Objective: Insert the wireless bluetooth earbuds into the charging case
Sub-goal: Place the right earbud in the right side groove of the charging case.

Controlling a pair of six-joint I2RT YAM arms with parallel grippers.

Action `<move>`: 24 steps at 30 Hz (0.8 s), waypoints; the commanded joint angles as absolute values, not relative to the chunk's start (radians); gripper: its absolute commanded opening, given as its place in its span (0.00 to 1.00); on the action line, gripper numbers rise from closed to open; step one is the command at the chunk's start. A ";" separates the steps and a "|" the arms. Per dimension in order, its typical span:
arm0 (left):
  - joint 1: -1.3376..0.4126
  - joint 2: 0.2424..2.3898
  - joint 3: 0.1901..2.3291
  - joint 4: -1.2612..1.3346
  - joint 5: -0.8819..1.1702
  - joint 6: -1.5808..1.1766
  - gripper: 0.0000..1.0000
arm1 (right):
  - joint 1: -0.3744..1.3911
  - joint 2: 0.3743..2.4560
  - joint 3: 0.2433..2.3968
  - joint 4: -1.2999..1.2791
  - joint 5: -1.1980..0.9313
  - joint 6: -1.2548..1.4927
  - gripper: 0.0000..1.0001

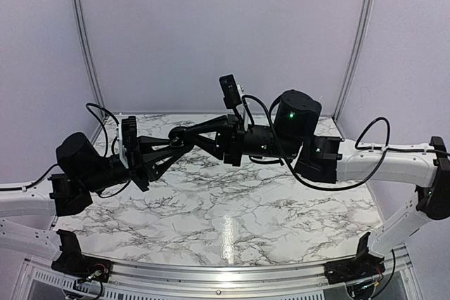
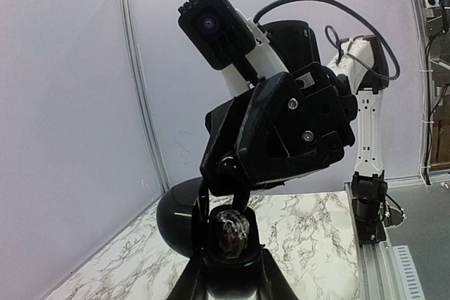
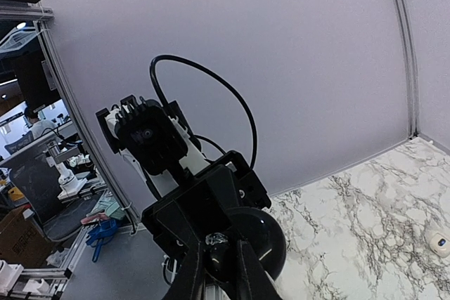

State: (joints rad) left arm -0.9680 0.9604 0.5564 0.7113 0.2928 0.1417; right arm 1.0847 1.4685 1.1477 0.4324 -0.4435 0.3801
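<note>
Both grippers meet in mid-air above the table, slightly left of its middle. My left gripper point(image 1: 176, 141) point(image 2: 230, 256) is shut on a black rounded case point(image 2: 232, 266) with an open hollow. A glossy black dome point(image 2: 177, 217), seemingly its lid, stands behind it. A small dark mottled earbud point(image 2: 233, 234) sits in the hollow. My right gripper point(image 1: 185, 133) point(image 3: 219, 256) comes onto it from the other side, its jaws close together on the small dark glossy piece point(image 3: 223, 258). A small cream-white rounded case point(image 3: 439, 242) lies on the marble, far from both grippers.
The marble table point(image 1: 232, 223) lies below the arms. Grey walls close the back and sides. A metal rail point(image 1: 211, 273) runs along the near edge, with the arm bases at its ends. The right arm's cable point(image 1: 330, 180) loops over the table's right part.
</note>
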 commanded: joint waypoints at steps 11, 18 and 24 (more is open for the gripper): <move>-0.969 0.936 0.567 0.784 0.260 0.120 0.00 | 1.091 1.471 1.152 0.408 -0.377 0.436 0.10; -0.969 0.936 0.564 0.788 0.249 0.121 0.00 | 1.097 1.498 1.155 0.461 -0.421 0.482 0.10; -0.969 0.927 0.559 0.790 0.232 0.125 0.00 | 1.118 1.502 1.152 0.458 -0.394 0.473 0.10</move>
